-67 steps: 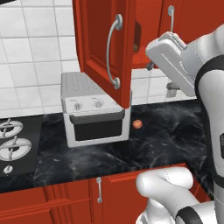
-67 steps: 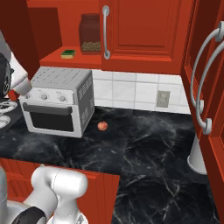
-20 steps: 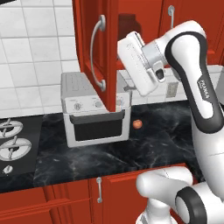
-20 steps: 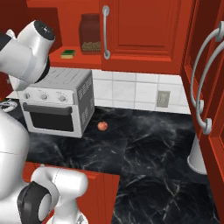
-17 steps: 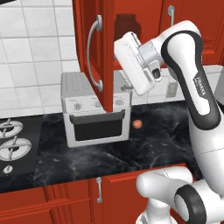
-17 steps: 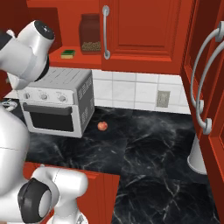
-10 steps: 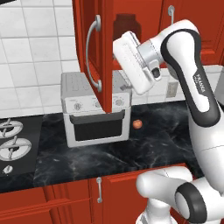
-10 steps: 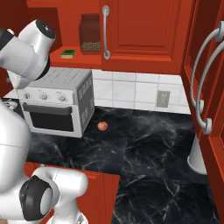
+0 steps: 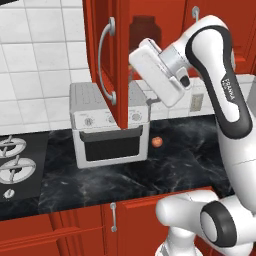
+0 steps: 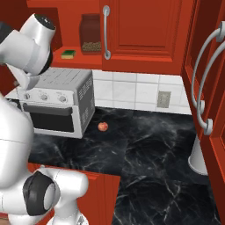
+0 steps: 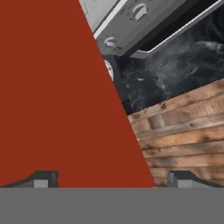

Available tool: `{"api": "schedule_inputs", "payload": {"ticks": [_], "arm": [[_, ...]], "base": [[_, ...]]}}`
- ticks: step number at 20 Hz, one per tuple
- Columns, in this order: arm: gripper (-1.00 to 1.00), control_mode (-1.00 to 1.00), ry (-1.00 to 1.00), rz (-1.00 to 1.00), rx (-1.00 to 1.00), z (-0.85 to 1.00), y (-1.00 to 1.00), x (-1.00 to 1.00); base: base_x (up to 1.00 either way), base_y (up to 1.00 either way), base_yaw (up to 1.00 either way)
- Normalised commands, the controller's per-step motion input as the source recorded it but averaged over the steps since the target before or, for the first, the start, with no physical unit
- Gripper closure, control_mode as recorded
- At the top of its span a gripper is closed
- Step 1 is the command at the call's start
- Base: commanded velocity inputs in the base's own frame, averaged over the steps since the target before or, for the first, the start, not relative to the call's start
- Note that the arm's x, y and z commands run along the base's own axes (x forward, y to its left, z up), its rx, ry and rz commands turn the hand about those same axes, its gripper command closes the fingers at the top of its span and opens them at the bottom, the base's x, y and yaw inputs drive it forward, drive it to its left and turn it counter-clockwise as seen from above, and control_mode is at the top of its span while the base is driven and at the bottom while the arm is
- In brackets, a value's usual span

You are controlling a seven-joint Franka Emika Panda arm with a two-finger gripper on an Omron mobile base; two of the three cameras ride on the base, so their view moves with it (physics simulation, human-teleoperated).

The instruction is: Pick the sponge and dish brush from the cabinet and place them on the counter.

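The cabinet's red door [image 9: 106, 55] stands open, its curved silver handle [image 9: 103, 61] facing me. My white hand [image 9: 159, 71] is pressed up beside that door's edge, just above the toaster oven. In the hand view my gripper [image 11: 113, 179] is open with nothing between its fingertips [image 11: 41, 179], and the red door [image 11: 57, 96] sits close in front of it. The sponge [image 10: 68, 54], green and yellow, lies on the cabinet's red inner shelf [image 10: 81, 60] next to a dark jar [image 10: 90, 34]. The dish brush is out of view. The black marble counter [image 10: 145, 145] runs below.
A silver toaster oven [image 9: 107, 125] stands on the counter under the cabinet, with a small red fruit [image 9: 157, 142] to its right. The stovetop [image 9: 12, 165] lies at the far left. Closed red cabinet doors and a white rounded object [image 10: 198, 159] are at the right.
The arm has swung left from the right side up to the cabinet door, which now stands wider open. In the last second the hand edged slightly back to the right. The jaws stayed open.
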Motion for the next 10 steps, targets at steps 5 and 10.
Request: {"api": "schedule_inputs", "payload": {"ticks": [5,10], "arm": [[-1.0,-1.0,-0.12,0.1,-0.15,0.0,-0.06,-0.04],[-1.0,-1.0,-0.24,0.15,-0.05,0.0,-0.22,-0.02]], "base": [[0.0,0.0,0.0],[0.0,0.0,0.0]]}}
